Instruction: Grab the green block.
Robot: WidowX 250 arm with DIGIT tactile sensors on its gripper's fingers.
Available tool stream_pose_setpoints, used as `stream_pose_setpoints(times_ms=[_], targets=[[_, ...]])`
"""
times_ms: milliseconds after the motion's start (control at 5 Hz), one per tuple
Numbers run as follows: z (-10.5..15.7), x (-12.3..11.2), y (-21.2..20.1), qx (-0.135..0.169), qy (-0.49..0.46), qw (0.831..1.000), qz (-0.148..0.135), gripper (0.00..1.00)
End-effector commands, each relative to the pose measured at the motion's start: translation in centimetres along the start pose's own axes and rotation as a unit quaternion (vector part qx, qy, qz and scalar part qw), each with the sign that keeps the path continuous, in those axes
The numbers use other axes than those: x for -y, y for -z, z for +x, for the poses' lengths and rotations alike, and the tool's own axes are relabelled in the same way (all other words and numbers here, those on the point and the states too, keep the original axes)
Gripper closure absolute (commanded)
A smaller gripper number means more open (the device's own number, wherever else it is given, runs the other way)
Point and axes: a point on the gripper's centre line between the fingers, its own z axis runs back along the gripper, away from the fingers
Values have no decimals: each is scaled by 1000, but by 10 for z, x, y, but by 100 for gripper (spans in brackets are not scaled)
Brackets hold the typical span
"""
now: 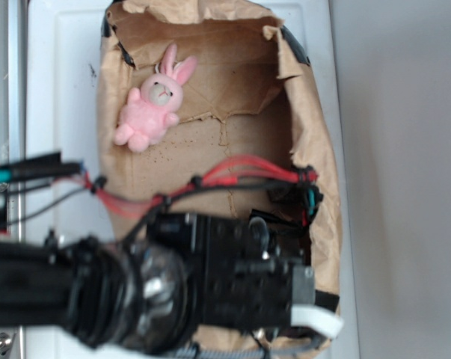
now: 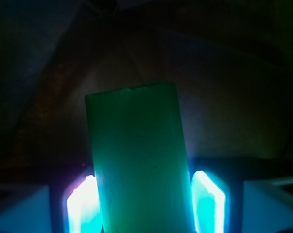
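green block [image 2: 136, 160] fills the wrist view's lower centre, standing between my fingertips [image 2: 207, 201], gripper [image 2: 145, 206] clamped on its sides so it can't slip. from outside my arm hides it, lower right, over the brown paper [image 1: 232, 142]; pink bunny [image 1: 154, 101] upper left, well apart.

You are looking at a pink plush bunny [image 1: 153, 103] lying on its back in the far left part of a torn brown paper lining [image 1: 232, 97]. The bunny's ears are pointing toward the lining's far edge, and its feet are pointing toward the lining's left side. The lining is sitting on a white tabletop [image 1: 60, 90], with black tape [image 1: 294, 43] showing at its far right corner and crumpled paper walls standing up around the bunny.
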Motion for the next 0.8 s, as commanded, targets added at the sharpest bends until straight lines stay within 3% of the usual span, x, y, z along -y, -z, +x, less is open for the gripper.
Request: stream_pose_setpoints(times_ms=[0, 200, 400, 600], targets=[[13, -68, -70, 54, -111, 992, 14, 100], [6, -69, -94, 68, -127, 990, 10, 100], [3, -62, -116, 86, -150, 984, 48, 100], [-2, -59, -136, 87, -158, 983, 35, 100]])
